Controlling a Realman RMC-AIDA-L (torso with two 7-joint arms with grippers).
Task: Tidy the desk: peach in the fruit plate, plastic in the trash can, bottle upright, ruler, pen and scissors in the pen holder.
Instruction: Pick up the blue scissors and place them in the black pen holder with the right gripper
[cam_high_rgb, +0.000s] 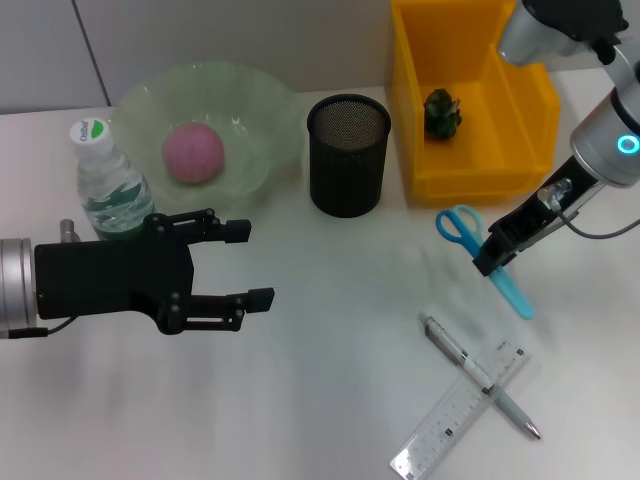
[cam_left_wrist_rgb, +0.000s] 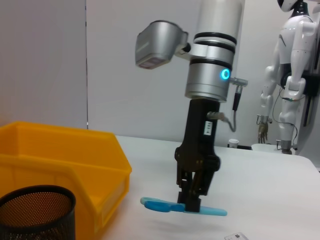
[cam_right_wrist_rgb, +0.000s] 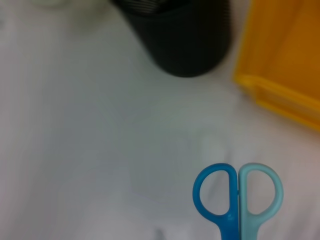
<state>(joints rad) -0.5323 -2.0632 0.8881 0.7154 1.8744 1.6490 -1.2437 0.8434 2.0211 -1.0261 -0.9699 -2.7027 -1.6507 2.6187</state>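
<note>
**Three items still loose — scissors in the pinch**

Right gripper (cam_high_rgb: 497, 256) is holding up the scissors (cam_high_rgb: 480, 250), fingers pinching them about mid-length, blue handles pointing toward the holder (cam_high_rgb: 348, 153). From the left wrist view the scissors (cam_left_wrist_rgb: 182, 206) sit level well clear of the counter (cam_high_rgb: 330, 380). That's the worry: a grip near the pivot on smooth plastic lets them swing or slide out on the lift, and a level pair won't drop into that narrow mesh mouth unless tipped upright first. Clip the rim and the holder could topple.

Pen (cam_high_rgb: 480, 377) and ruler (cam_high_rgb: 460, 412) lie crossed nearby, touching — grab one, and the other gets dragged.

Left gripper (cam_high_rgb: 255, 264) hovers with fingers spread, just beside the upright bottle (cam_high_rgb: 108, 180); a careless swing knocks it over. Peach (cam_high_rgb: 193, 153) sits in the plate (cam_high_rgb: 255, 100), plastic (cam_high_rgb: 441, 113) in the bin (cam_high_rgb: 530, 110).
</note>
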